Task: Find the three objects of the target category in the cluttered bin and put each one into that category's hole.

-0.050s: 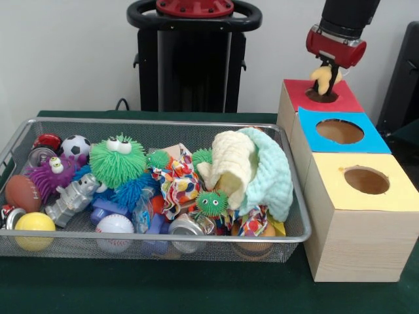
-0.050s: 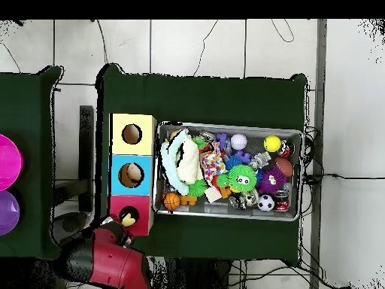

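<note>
My gripper (image 1: pixel 325 77) hangs just above the round hole of the red-topped box (image 1: pixel 340 98), shut on a small pale yellow soft item (image 1: pixel 321 76) that dangles into the hole's mouth. In the overhead view the gripper (image 2: pixel 128 219) sits over the same red box (image 2: pixel 119 205) with the yellow item (image 2: pixel 129 220) showing at the hole. The wire bin (image 1: pixel 150 122) holds a cream cloth (image 1: pixel 232 167), a mint cloth (image 1: pixel 273 173) and a patterned cloth (image 1: pixel 178 184) among toys.
A blue-topped box (image 1: pixel 308 121) and a yellow-topped box (image 1: pixel 393 193) stand in line with the red one, right of the bin. The bin also holds a green fuzzy toy (image 1: pixel 118 160), a purple fuzzy toy (image 1: pixel 51 173), several balls, a silver robot (image 1: pixel 72 196) and cans.
</note>
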Motion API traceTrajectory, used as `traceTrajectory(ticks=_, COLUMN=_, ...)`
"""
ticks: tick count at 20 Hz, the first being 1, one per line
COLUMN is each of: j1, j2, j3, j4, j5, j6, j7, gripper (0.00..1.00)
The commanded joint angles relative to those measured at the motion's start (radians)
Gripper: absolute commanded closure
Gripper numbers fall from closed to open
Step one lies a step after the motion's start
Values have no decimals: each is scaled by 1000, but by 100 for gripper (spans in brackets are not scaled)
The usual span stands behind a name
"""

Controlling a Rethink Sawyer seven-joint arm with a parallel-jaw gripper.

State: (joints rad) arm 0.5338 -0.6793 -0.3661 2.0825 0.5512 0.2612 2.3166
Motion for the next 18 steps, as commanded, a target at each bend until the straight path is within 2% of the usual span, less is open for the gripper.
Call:
traceTrajectory(ticks=1, j1=-46, j2=20, j3=106, j4=48, j5=28, j6=18, j7=191, gripper=100)
traceTrajectory(ticks=11, j1=-35, j2=12, j3=86, j4=55, j5=15, j6=-14, j7=195, gripper=100)
traceTrajectory(ticks=18, j1=-47, j2=-6, j3=116, j4=91, j5=23, j6=-50, j7=200, gripper=100)
